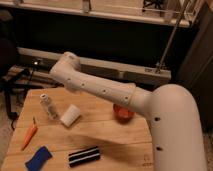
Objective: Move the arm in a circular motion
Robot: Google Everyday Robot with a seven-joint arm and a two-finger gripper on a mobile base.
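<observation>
The arm [107,92] is a thick white tube with small dark holes. It slopes up and leftward from a big rounded elbow [175,112] at the right to a rounded joint [67,67] above the table's back left. The gripper does not show past that joint; it is shut. The arm hangs over the table and touches none of the items.
On the wooden table [117,145] stand a small bottle [47,105], a white cup on its side [71,115], an orange carrot [29,136], a blue sponge [38,158] and a black-and-white striped piece [83,156]. An orange-red object [122,114] sits partly behind the arm. A metal rail [125,67] runs behind.
</observation>
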